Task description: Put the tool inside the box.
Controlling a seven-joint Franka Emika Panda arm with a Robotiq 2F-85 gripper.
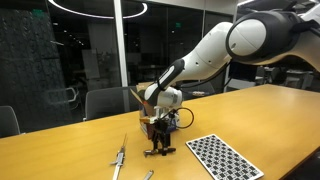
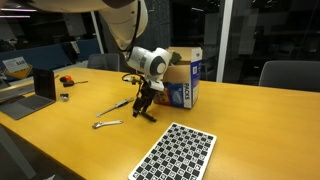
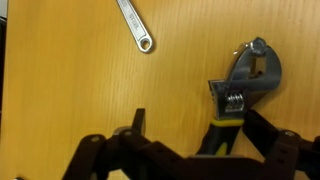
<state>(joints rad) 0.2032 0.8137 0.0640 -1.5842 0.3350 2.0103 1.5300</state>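
- Fingers (image 3: 137, 120) were spread wide, pinching nothing. Bare table showed between them in the wrist view, and the tool's handle lay close to the far one.
- Table (image 1: 60, 150): long wooden top that carried everything and gave flat support for a top-down pick.
- Arm (image 1: 215, 50) reached in over the table and bent down, so the wrist pointed at the wood, probably to line up a straight-down grasp.
- Checkered board (image 1: 225, 157) lay flat near the table edge, well apart from the gripper and out of the path. It looked like a calibration target, not part of the job.
- Box (image 2: 185, 85) stood upright just behind the gripper with its brown flaps up and its blue printed side facing the camera. The top looked open, so a short lift and carry should do.
- Gripper (image 2: 145, 108) sat low over the tool, its tips at or near the wood. The jaws straddled the handle, so I judged it a pre-grasp, with closing as the next step.
- Longer silvery-grey tool (image 3: 133, 25) lay flat on the wood, apart from the gripper. It was a distractor.
- Tool (image 3: 245, 80) lay on the table under the gripper, not yet in the box. It had a grey curved metal head with a small adjuster wheel and a black handle with a yellow band. It was short and slim and could slip if gripped off-centre.
- Small pale piece (image 2: 107, 124) lay near the silvery tool, untouched.
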